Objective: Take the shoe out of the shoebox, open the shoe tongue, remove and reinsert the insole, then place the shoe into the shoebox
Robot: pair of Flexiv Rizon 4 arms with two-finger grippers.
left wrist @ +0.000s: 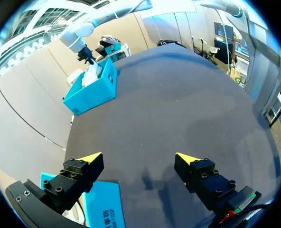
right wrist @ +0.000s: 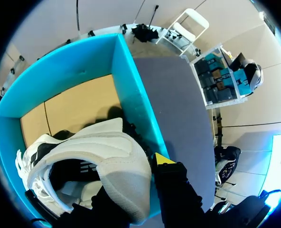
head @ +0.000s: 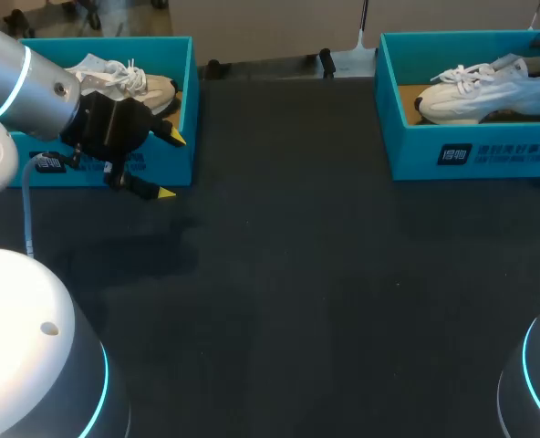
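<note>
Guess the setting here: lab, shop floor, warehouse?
Probably a lab bench for robot manipulation trials, not a shop. The dark table holds a teal left shoebox with the left shoe in it and a matching right shoebox with the right shoe. The left gripper hangs open by the left shoebox.

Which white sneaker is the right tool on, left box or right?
The white sneaker in the right-hand teal cardboard shoebox; the right tool is at its heel. The sneaker in the left shoebox lies untouched, the left tool open outside it.
</note>
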